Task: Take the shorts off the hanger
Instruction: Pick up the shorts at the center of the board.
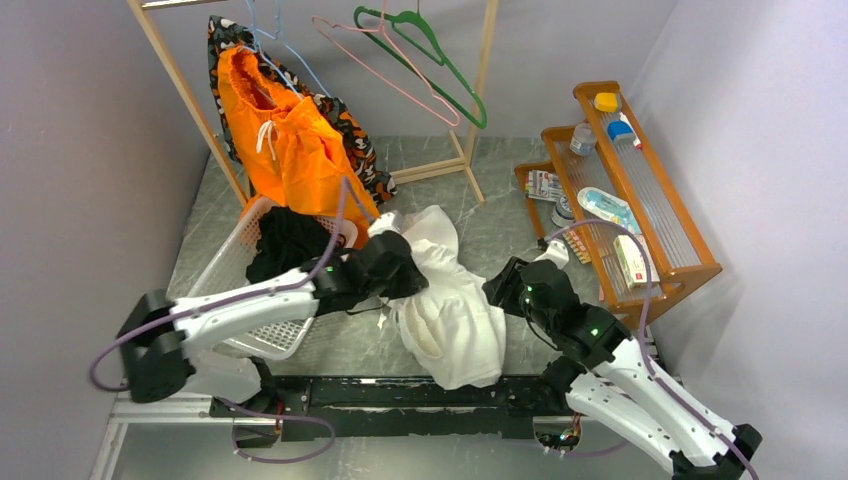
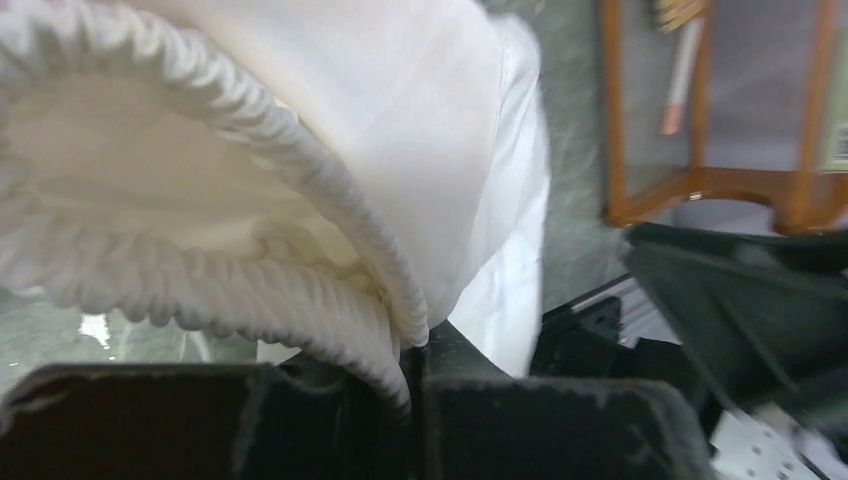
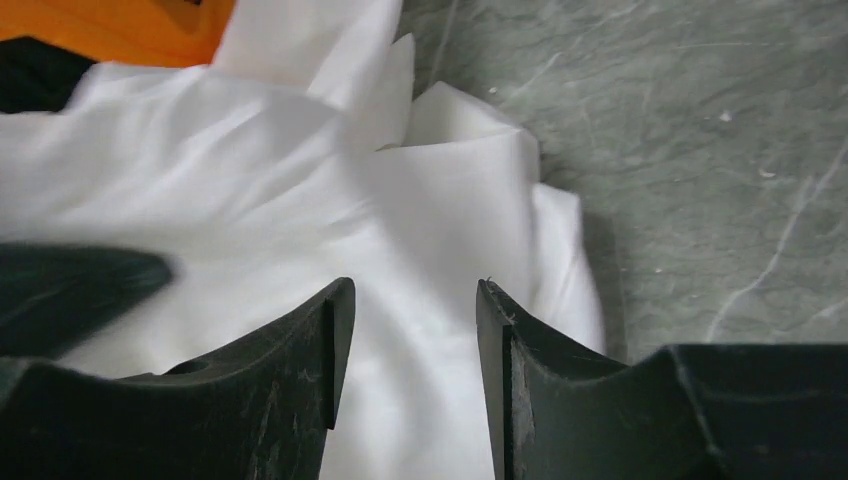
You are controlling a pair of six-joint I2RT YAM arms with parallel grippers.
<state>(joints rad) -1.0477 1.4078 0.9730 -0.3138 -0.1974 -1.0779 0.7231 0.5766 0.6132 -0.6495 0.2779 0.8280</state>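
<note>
top external view: the bright orange thin fabric garment hangs on what seems to be a thin pale blue wire hanger [image 1: 283, 48] at the wooden clothes rail [image 1: 190, 100], far beyond the fingers of both arms, but the task's thing is the white shorts, already off the hanger. the left gripper [image 1: 400, 272] is pressed into the plain white fabric garment [image 1: 450, 320] that lies in a heap on the grey table. the right gripper [image 1: 503, 285] stands just beside the other edge of the same heap. behind the left fingers sits a white plastic laundry basket [image 1: 225, 270] with a black garment [image 1: 285, 240] in it. i judge that the white garment is held because it is the shorts taken off the hanger.

left wrist view: the fingers are together, clamped on the ribbed elastic waist of the white garment [image 2: 300, 130], which bulges out ahead of them. a brown wooden shelf [image 2: 700, 190] stands further ahead, to the side.

right wrist view: the fingers [image 3: 335, 330] are apart with nothing between them. the white garment [image 3: 300, 190] lies just beyond the tips, and orange cloth [image 3: 120, 25] shows far ahead.
</note>
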